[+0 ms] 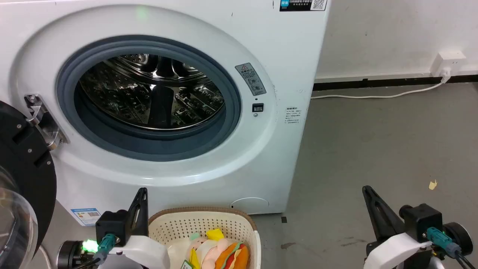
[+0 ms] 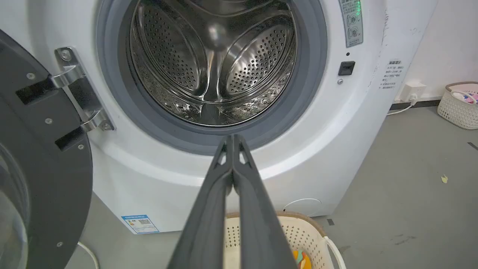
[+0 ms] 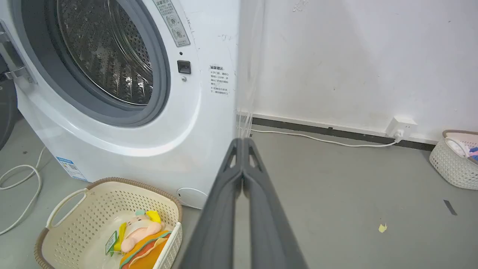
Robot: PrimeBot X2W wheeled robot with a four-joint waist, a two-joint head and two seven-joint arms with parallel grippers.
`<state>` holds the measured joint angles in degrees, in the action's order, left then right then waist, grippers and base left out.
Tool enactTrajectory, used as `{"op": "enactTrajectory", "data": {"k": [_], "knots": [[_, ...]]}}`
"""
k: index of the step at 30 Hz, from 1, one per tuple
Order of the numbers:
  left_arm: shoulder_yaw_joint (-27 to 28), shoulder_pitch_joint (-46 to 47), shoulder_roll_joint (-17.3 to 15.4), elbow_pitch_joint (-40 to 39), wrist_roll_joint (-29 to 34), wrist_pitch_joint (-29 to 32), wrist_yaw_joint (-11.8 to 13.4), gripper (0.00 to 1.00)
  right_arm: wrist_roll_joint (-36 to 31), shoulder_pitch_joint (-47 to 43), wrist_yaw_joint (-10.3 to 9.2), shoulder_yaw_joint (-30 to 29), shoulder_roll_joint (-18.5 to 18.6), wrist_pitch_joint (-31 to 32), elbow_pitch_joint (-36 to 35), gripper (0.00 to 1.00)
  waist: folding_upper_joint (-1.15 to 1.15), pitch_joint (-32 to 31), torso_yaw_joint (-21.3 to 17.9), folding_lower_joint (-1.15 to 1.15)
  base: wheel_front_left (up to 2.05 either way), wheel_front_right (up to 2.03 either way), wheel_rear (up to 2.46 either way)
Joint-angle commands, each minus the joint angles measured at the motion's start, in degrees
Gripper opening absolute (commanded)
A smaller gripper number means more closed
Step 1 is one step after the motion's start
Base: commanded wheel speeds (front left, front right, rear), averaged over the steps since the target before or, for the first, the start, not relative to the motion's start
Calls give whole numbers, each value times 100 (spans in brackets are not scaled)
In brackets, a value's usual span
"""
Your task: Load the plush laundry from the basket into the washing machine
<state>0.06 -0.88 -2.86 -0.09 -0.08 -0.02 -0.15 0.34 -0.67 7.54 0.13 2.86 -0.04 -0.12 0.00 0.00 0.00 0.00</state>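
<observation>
The washing machine (image 1: 283,48) stands with its black-framed glass door (image 1: 22,164) swung wide to the robot's left, so the grey rubber ring and the shiny steel drum (image 1: 149,89) are exposed. On the grey floor (image 1: 373,142), just in front of the washer's lower panel, sits the cream basket (image 1: 203,224) with its brown woven-look rim. The plush laundry (image 1: 220,254) lies inside it, toward the basket's right side: a pink figure with yellow parts and an orange hot dog, with a green tag at its near side. The left gripper (image 1: 142,193) has its two dark fingers pressed together and holds nothing. In the head view its fingertips point up at the washer front just beside the basket's left rim, with the toy lower and to the right of it, not touched. In the left wrist view the closed fingers end in front of the porthole's lower ring, above the basket's rim. The right gripper (image 1: 368,189) is likewise closed and empty, over bare floor well apart to the right of the basket and toy. In the right wrist view a second pale basket (image 3: 453,164) stands by the wall, near a white wall socket (image 3: 401,125) and its cable (image 3: 321,140).
</observation>
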Motion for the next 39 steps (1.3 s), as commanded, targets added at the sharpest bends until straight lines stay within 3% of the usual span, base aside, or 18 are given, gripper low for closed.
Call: {"op": "enactTrajectory", "data": {"k": [1, 26, 27, 39], "knots": [[-6, 88, -1, 9, 8, 2, 15, 0, -34, 67, -5, -13, 1, 4, 12, 0, 0, 0, 0, 0, 0, 0, 0], [-6, 88, -1, 9, 8, 2, 15, 0, -34, 67, -5, -13, 1, 4, 12, 0, 0, 0, 0, 0, 0, 0, 0], [-1, 0, 0, 0, 0, -1, 0, 100, 1, 0, 0, 1, 0, 0, 0, 100, 0, 0, 0, 0, 0, 0, 0], [-83, 13, 0, -7, -45, -125, 14, 100, 157, -3, 0, -40, 0, -124, -11, 100, 0, 91, -37, 0, 0, 0, 0]]}}
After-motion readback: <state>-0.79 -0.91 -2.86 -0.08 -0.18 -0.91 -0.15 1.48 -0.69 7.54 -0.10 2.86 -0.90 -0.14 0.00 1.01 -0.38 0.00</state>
